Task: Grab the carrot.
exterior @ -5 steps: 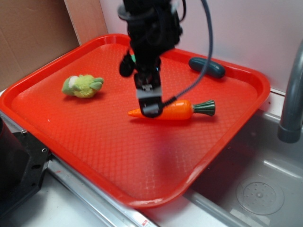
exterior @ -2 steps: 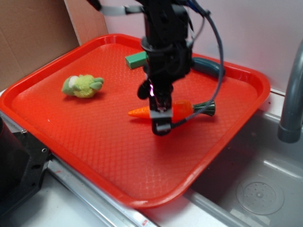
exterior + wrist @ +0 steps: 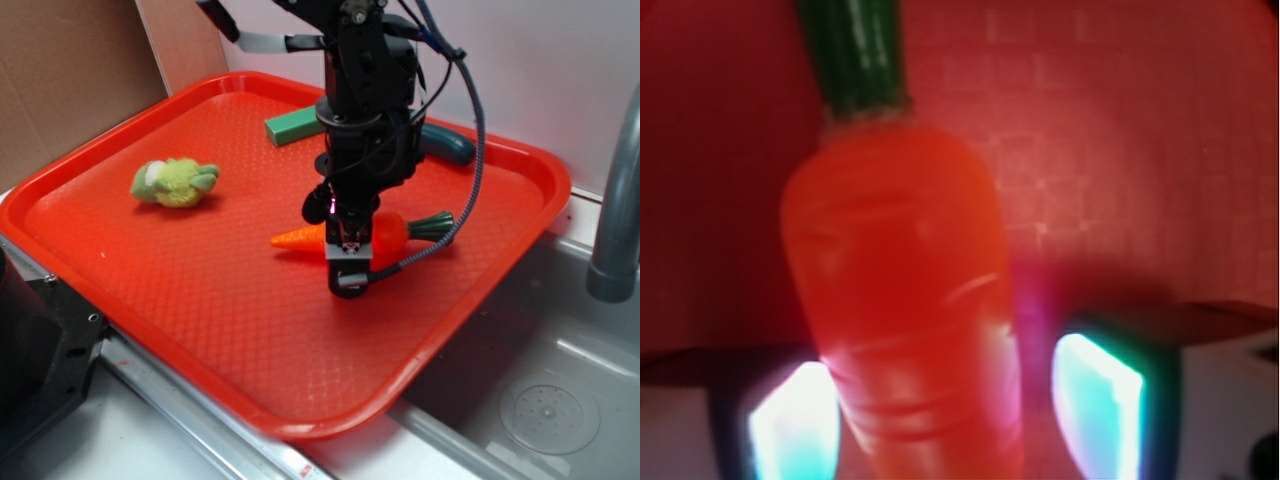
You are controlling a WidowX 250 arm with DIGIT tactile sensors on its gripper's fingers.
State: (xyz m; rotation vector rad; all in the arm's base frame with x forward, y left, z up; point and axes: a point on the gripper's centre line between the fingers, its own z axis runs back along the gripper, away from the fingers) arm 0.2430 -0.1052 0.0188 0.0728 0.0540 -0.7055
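The carrot (image 3: 390,232) lies flat near the middle of the red tray (image 3: 200,300), orange tip pointing left and green stem pointing right. My gripper (image 3: 345,264) has come down over its middle, one finger on each side. In the wrist view the carrot (image 3: 905,300) fills the gap of the gripper (image 3: 945,420). The left pad (image 3: 790,425) sits against it, while a narrow gap shows before the right pad (image 3: 1095,405). The jaws stand open around the carrot, which rests on the tray.
A yellow-green plush (image 3: 175,182) lies at the tray's left. A green block (image 3: 292,126) and a dark teal oblong toy (image 3: 448,145) sit at the back. A grey faucet (image 3: 615,200) and sink (image 3: 540,380) are to the right, cardboard (image 3: 60,70) at the back left.
My gripper has shifted right from the carrot's tip to its middle and dropped lower, now straddling it. The carrot has not moved. The green block has come into sight.
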